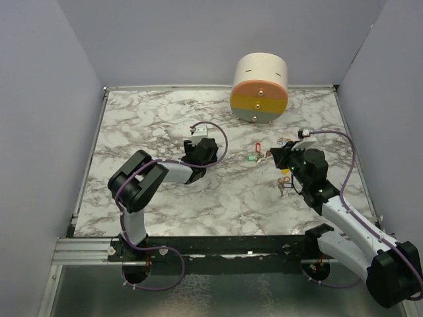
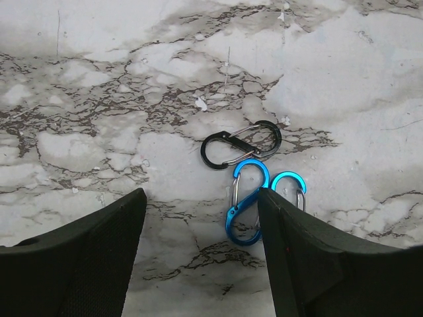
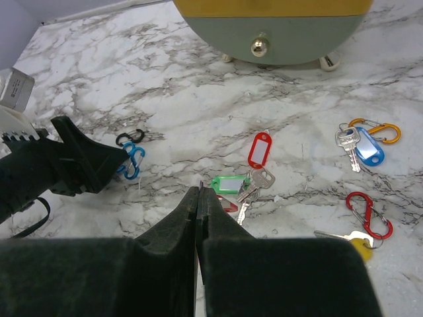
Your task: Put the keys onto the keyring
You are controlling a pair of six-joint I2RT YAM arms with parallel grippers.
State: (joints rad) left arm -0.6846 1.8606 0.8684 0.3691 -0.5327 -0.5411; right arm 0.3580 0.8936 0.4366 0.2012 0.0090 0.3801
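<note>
Keys lie on the marble table (image 3: 165, 86): silver keys (image 3: 254, 183) with a red tag (image 3: 260, 148) and a green tag (image 3: 228, 183), a key with a blue tag (image 3: 367, 146), and a key with a yellow tag (image 3: 360, 243). My right gripper (image 3: 199, 191) is shut high above the table, to the right of the green tag. A thin metal sliver shows between its tips; I cannot tell what it is. My left gripper (image 2: 201, 193) is open low over the table. Its right finger (image 2: 310, 251) touches a blue clip (image 2: 246, 201). In the top view the left gripper (image 1: 200, 150) is left of the tags (image 1: 254, 153) and the right gripper (image 1: 281, 158) is to their right.
A black clip (image 2: 241, 144) and a second blue clip (image 2: 289, 187) lie by the left gripper. An orange clip (image 3: 377, 129) and a red clip (image 3: 370, 214) lie at the right. A round drawer box (image 1: 260, 89) stands at the back. Grey walls enclose the table.
</note>
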